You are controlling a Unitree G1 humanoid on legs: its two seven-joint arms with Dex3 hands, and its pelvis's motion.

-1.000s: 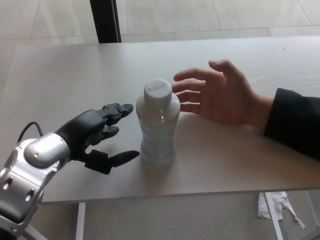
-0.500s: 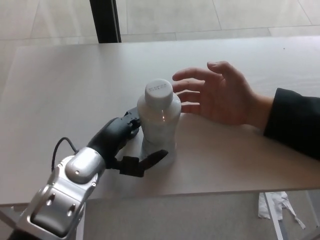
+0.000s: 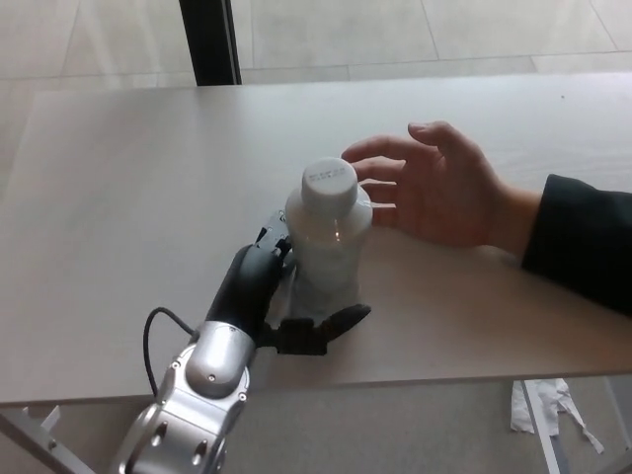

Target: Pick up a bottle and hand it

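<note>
Left hand (image 3: 286, 296) closed in from 9 o'clock over last second, now wrapped round water bottle (image 3: 329, 242). Bottle mid-worktop (image 3: 118, 178), nudged toward 3 o'clock, upright. Person's open hand (image 3: 434, 188) waits just behind. Lift and handover next, I reckon.

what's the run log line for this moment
phase: grasping | left robot hand: around bottle, thumb at base | bottle: upright on worktop | person's hand: open, waiting | right robot hand: not in view
</note>
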